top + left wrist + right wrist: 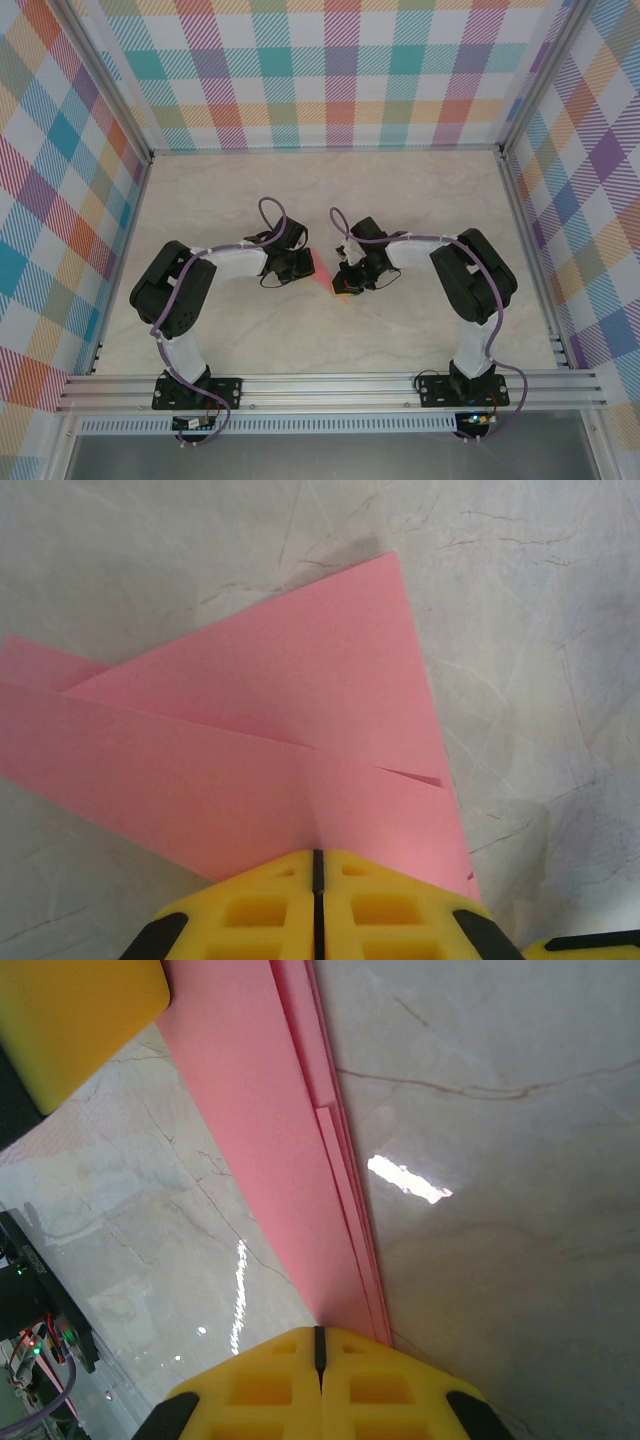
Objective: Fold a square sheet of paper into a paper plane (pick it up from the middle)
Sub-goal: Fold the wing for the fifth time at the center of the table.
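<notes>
The salmon-pink paper (pixel 325 270) is folded into a narrow, layered, pointed shape and is held between both grippers at the table's middle. In the left wrist view the paper (pixel 300 710) shows overlapping triangular flaps, its point toward the upper right. My left gripper (pixel 318 858) is shut on its near edge. From the right wrist the paper (pixel 270 1140) runs away as a slim strip with several stacked edges, and my right gripper (pixel 320 1335) is shut on its end. The left gripper's yellow finger (pixel 80 1010) shows at the strip's far end.
The pale marble tabletop (pixel 320 200) lies under both grippers. Checked fabric walls on aluminium posts (pixel 140 150) close in the back and sides. An aluminium rail (pixel 330 385) with both arm bases runs along the near edge.
</notes>
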Controlling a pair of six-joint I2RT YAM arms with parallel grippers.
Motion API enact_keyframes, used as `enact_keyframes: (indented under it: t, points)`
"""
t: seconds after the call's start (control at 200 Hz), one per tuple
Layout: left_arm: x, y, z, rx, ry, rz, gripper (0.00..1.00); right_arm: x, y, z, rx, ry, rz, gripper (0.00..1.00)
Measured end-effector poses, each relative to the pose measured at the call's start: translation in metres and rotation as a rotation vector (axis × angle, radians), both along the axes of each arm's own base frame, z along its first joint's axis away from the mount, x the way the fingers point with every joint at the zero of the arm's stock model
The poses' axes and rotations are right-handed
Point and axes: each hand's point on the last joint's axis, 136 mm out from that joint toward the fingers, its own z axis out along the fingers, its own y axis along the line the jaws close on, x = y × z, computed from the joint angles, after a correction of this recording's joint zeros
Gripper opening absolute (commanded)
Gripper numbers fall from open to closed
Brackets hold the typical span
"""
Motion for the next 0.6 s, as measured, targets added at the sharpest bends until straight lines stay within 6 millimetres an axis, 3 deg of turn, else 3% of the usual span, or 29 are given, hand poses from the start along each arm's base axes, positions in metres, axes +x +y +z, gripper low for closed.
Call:
enact_keyframes:
  t: [0.25,0.6]
  points:
    - [0.001,0.003,0.0,0.009,-0.006,-0.026,0.09,0.002,-0.002,-0.002,-0.015,-0.01,-0.003,0.02]
    - [0.023,0.039,0.0,-0.006,0.004,0.057,0.09,0.004,-0.002,-0.003,-0.015,-0.024,-0.005,0.02]
